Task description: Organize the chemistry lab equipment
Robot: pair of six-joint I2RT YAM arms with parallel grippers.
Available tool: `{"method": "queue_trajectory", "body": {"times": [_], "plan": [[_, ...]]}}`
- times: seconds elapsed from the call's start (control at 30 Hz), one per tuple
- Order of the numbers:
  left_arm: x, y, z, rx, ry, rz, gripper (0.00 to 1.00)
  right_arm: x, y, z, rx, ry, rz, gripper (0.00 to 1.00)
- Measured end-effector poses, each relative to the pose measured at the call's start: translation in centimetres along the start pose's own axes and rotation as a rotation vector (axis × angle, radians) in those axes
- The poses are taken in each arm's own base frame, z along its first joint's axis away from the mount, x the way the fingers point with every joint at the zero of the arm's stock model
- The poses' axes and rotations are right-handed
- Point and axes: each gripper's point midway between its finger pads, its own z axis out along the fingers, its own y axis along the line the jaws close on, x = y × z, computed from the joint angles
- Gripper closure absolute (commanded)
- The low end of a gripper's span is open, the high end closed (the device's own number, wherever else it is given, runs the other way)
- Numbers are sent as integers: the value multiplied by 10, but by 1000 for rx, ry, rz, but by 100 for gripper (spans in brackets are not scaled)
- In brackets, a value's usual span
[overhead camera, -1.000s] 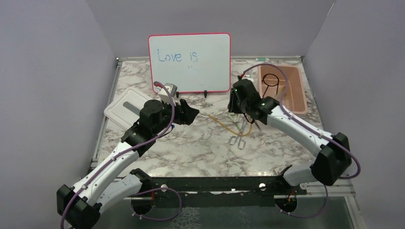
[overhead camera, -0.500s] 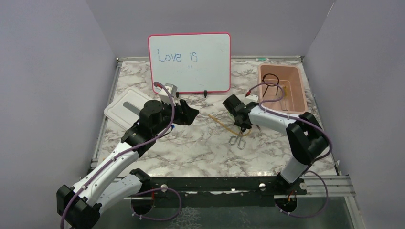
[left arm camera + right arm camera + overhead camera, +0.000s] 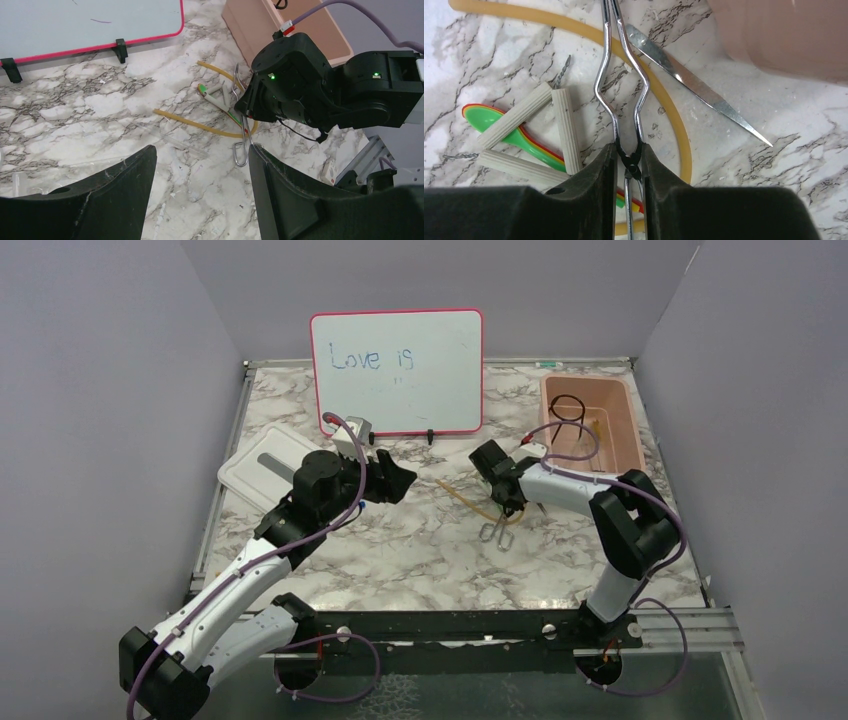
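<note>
While the left tool [image 3: 201, 155] hangs wide open and empty, the right tool [image 3: 629, 150] pinches the forceps [image 3: 631, 167] on the desk [image 3: 799, 165].

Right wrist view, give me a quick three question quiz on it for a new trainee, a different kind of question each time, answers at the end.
1. True or false: the amber rubber tube lies inside the pink bin.
2. Pick one: the right hand has a finger on each side of A) a green spoon, B) the metal forceps, C) a whiteboard.
3. Count: how many ribbed white sticks lie on the marble beside the forceps?

Key
1. False: it lies on the marble, outside the bin.
2. B.
3. Three.
</note>
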Motion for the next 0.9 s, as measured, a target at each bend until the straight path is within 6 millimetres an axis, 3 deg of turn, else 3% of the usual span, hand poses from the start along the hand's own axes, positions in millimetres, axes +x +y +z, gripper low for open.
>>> {"method": "queue_trajectory", "body": {"times": [0.1,0.43,0.77,0.9], "plan": [[0,0,0,-1,1,0,30,-2,1,2,-4,-6,20,99],[1,0,0,-1,2,0,30,-11,3,-9,-58,5,-60,99],[1,1,0,-2,2,0,30,-70,36,-83,-382,-117,-147,100],[1,1,0,-2,1,0,30,-87,40,-101,-440,-171,-172,98]]}}
